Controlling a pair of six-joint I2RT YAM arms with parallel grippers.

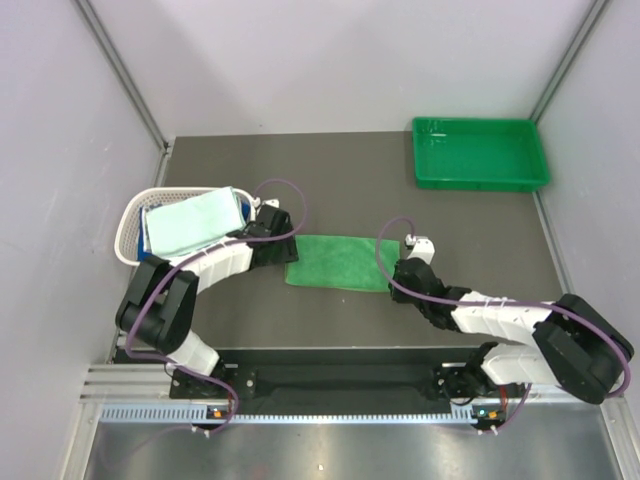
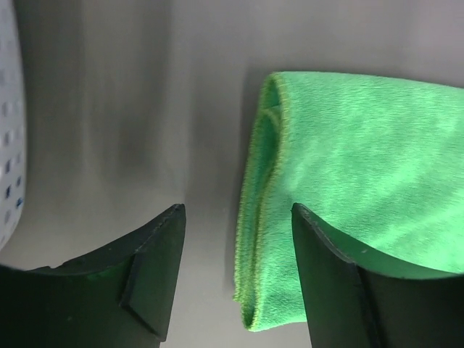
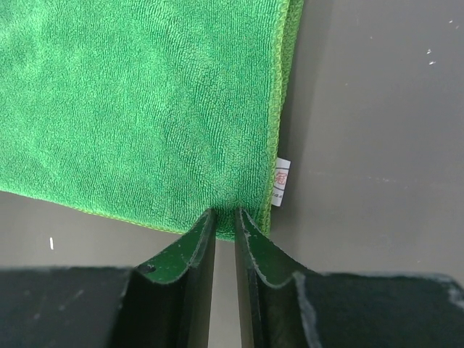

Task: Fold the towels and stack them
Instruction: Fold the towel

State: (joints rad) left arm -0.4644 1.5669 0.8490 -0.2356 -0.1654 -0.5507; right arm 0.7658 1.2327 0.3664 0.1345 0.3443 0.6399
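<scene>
Found right gripper (image 3: 225, 212) fingers nearly pressed together at the 3 o'clock hem of the green towel (image 1: 340, 263), hold on it unclear. Noted it folded flat on the table (image 1: 450, 220), long axis 9 to 3 o'clock. Caught left gripper (image 2: 238, 212) spread wide over the 9 o'clock fold.

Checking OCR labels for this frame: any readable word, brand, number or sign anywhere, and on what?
No text can be read in any view.
White sewn tag on the edge of the green towel: red print, too small and blurred to read.
No other writing shows in any view.
</scene>
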